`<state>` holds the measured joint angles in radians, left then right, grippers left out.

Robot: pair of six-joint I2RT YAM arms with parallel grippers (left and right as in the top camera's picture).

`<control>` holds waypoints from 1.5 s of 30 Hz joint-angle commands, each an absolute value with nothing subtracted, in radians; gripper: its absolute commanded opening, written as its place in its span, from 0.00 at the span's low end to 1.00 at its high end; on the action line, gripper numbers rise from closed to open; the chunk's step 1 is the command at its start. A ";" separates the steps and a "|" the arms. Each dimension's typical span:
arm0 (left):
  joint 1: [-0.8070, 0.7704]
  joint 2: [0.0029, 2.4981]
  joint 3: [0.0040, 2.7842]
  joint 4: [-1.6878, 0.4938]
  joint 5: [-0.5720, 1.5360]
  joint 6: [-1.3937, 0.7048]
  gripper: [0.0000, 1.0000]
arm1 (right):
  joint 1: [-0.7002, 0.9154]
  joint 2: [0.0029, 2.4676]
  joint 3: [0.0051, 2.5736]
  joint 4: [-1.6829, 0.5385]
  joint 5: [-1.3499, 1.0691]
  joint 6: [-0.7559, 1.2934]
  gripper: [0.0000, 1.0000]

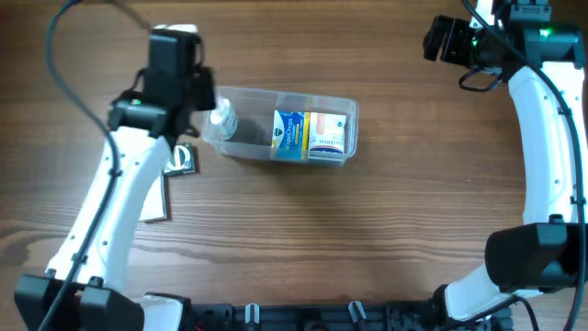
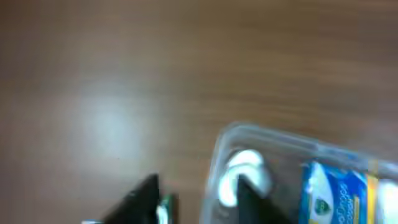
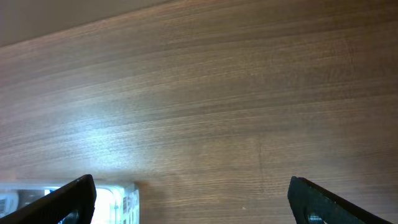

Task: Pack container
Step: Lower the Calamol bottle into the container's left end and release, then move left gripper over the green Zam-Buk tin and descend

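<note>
The clear container (image 1: 344,106) lies at the table's centre-back. Inside it are a bottle with a white cap (image 1: 223,121) at the left end, a blue box (image 1: 290,134) and a white and orange box (image 1: 329,134). My left gripper (image 1: 202,112) is open above the container's left end. In the blurred left wrist view (image 2: 199,202) one finger is outside the container wall (image 2: 214,162) and the other is over the white cap (image 2: 245,163), and the blue box (image 2: 333,190) is at the right. My right gripper (image 1: 441,41) is open and empty at the back right, with its fingers wide apart over bare wood (image 3: 193,199). The container's corner (image 3: 118,199) shows at the lower left of the right wrist view.
A small dark packet (image 1: 184,158) and a flat white piece (image 1: 156,198) lie on the table left of the container, beside my left arm. A green and white scrap (image 2: 163,210) shows next to the left finger. Bare wood lies in front and to the right.
</note>
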<state>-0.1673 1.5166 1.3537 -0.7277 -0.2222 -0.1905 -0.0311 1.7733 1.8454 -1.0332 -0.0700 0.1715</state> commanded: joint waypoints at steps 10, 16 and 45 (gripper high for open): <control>0.035 1.668 1.359 -0.821 -0.015 -0.419 0.04 | -0.031 1.771 1.853 -1.033 -0.068 0.184 1.00; 0.035 1.794 1.359 -0.817 0.113 -0.397 0.04 | -0.031 1.771 1.853 -1.033 -0.068 0.184 1.00; 0.035 1.808 1.359 -0.948 0.400 -0.379 0.04 | -0.031 1.771 1.853 -1.032 -0.068 0.183 1.00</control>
<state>0.0330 1.8050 1.3533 -0.9470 0.3466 -0.4053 -0.0311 1.7733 1.8454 -1.0328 -0.0700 0.1715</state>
